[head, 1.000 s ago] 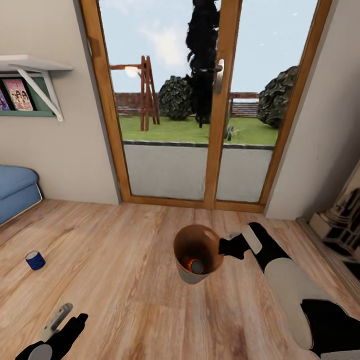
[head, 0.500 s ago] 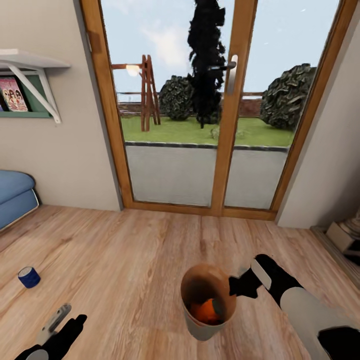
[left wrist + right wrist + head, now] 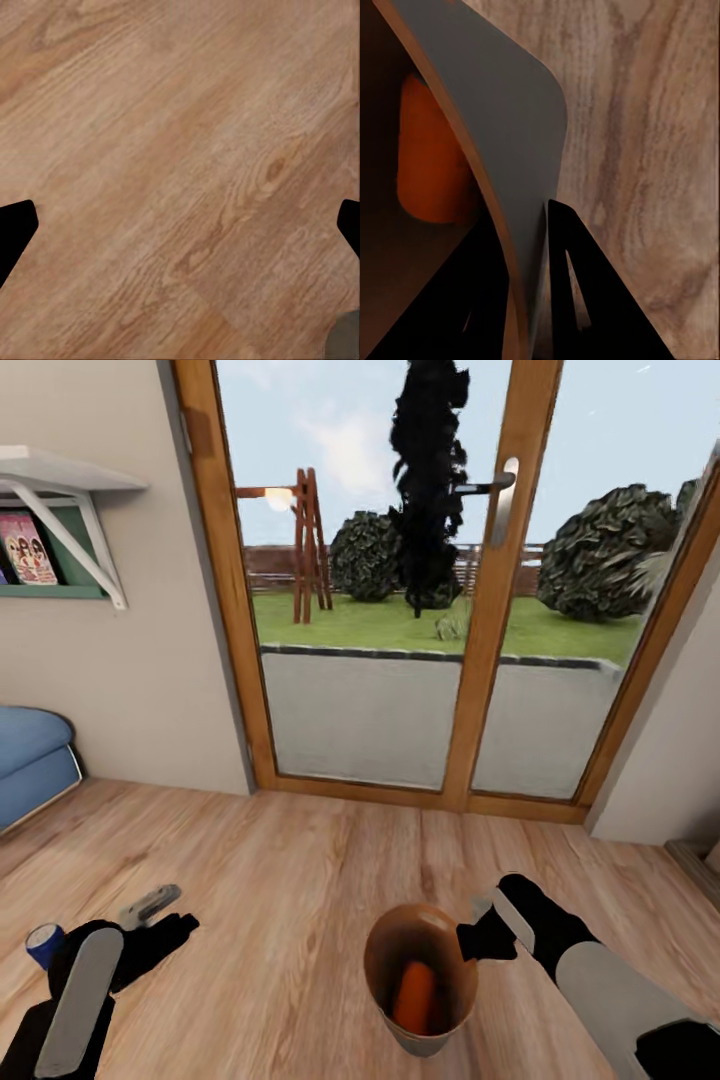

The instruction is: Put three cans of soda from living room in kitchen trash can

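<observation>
Since a second ago the left gripper (image 3: 150,910) has risen from the lower-left corner toward the dark blue can (image 3: 43,945), which now peeks out just left of that forearm at the frame's lower left, upright on the wood floor (image 3: 300,880). Its jaws stand wide open and empty. At lower centre the right gripper (image 3: 478,940) clamps the rim of the tash can (image 3: 385,950), an orange can (image 3: 412,996) inside. Left arm is clearly nearer the blue can, and lies stretched forward, low over the floor
</observation>
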Robot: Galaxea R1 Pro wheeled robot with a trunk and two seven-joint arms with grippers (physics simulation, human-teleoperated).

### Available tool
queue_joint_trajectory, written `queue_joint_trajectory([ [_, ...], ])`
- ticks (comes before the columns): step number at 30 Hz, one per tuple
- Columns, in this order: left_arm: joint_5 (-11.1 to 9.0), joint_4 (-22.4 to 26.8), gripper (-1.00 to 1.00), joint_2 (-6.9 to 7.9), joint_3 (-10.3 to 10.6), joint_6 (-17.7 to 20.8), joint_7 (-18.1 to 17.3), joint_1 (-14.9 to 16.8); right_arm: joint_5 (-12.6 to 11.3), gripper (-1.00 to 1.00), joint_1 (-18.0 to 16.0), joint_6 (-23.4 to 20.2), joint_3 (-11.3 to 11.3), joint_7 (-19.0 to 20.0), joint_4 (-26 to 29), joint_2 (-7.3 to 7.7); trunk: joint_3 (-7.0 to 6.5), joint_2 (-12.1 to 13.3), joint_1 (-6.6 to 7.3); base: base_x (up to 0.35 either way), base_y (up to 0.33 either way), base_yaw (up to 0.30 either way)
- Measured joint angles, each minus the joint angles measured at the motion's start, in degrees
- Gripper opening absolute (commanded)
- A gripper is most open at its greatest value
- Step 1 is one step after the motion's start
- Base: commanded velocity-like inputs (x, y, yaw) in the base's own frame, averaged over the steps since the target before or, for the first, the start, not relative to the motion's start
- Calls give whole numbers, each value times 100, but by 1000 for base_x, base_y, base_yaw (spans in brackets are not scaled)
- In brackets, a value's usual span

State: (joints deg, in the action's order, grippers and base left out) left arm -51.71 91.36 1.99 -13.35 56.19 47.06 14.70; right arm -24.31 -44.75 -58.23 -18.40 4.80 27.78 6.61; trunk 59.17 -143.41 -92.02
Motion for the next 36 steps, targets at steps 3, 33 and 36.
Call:
queue_joint_trajectory([
  [3, 2, -41, 100, 36, 0, 182, 359, 167, -196, -100, -14, -2, 13, 9, 12, 14, 2, 0, 0, 343, 4, 250],
  [33, 657, -1337, 100, 295, -1018, -564, 633, 773, -157, -100, 21, -174, -31, 10, 953, 43, 177, 0, 0, 253, 0, 228],
  [36, 659, -1371, 100, 287, -1020, -572, 624, 772, -198, -100, 21, -174, -31, 11, 955, 35, 194, 0, 0, 1, 0, 246],
])
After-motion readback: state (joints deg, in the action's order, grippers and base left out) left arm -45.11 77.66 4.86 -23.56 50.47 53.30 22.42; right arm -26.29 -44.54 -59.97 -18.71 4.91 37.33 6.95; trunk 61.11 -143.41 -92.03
